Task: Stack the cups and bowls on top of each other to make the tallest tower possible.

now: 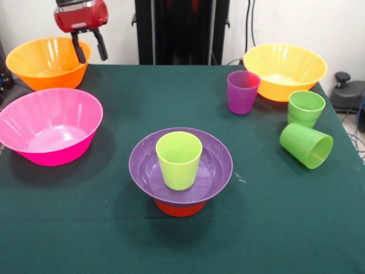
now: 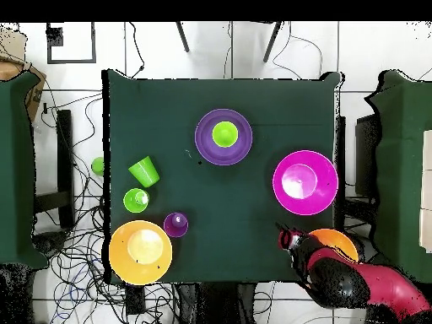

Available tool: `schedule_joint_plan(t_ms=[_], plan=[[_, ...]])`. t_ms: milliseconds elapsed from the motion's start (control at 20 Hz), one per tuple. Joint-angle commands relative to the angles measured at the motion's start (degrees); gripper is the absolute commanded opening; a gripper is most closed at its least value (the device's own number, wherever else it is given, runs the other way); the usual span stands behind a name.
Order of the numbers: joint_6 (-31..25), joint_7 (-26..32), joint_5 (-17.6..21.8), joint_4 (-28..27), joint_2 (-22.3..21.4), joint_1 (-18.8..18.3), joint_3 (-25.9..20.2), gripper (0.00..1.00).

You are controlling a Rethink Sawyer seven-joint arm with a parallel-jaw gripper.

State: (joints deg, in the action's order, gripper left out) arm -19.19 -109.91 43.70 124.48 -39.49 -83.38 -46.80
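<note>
The tower stands in the middle of the table: a yellow-green cup point(image 1: 178, 160) point(image 2: 224, 133) upright in a purple bowl point(image 1: 215, 165) point(image 2: 242, 139), which rests on a small red bowl point(image 1: 180, 209). A purple cup point(image 1: 242, 91) point(image 2: 175, 224), an upright green cup point(image 1: 306, 107) point(image 2: 136, 200) and a green cup on its side point(image 1: 306, 145) point(image 2: 144, 171) sit near one big orange-yellow bowl point(image 1: 279, 91) point(image 2: 118, 253). My gripper point(image 1: 89, 48) point(image 2: 285, 236) hangs open and empty at the rim of the orange bowl point(image 1: 40, 79) point(image 2: 342, 240), beside the pink bowl point(image 1: 57, 153) point(image 2: 327, 181).
My arm point(image 2: 346, 283) covers part of the orange bowl in the overhead view. A small green thing point(image 2: 98, 165) lies just off the table's edge near the green cups. Cables run over the floor around the table.
</note>
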Motion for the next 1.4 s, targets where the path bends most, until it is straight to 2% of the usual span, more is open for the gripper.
schedule_joint_plan(t_ms=[50, 150, 250, 350, 650, 850, 1200, 1400], plan=[[-6.48, 5.18, -3.43, 3.3, -3.75, 0.35, -3.24, 1.0], [-7.56, 5.48, -6.41, 5.73, -7.61, -1.12, -5.54, 1.0], [-8.53, 6.05, -7.97, 6.37, -9.05, -1.72, -6.66, 1.0], [-8.33, 5.93, -7.03, 5.13, -7.41, -0.78, -5.57, 1.0], [-4.1, 3.69, -0.92, 0.97, -0.72, 3.13, -0.04, 1.0], [-1.66, 2.44, 2.08, -0.35, 1.19, 4.53, 2.49, 1.0], [0.15, 2.27, 5.02, -3.89, 5.84, 6.0, 4.73, 1.0], [0.54, 2.15, 5.29, -3.55, 6.31, 5.78, 4.76, 1.0]])
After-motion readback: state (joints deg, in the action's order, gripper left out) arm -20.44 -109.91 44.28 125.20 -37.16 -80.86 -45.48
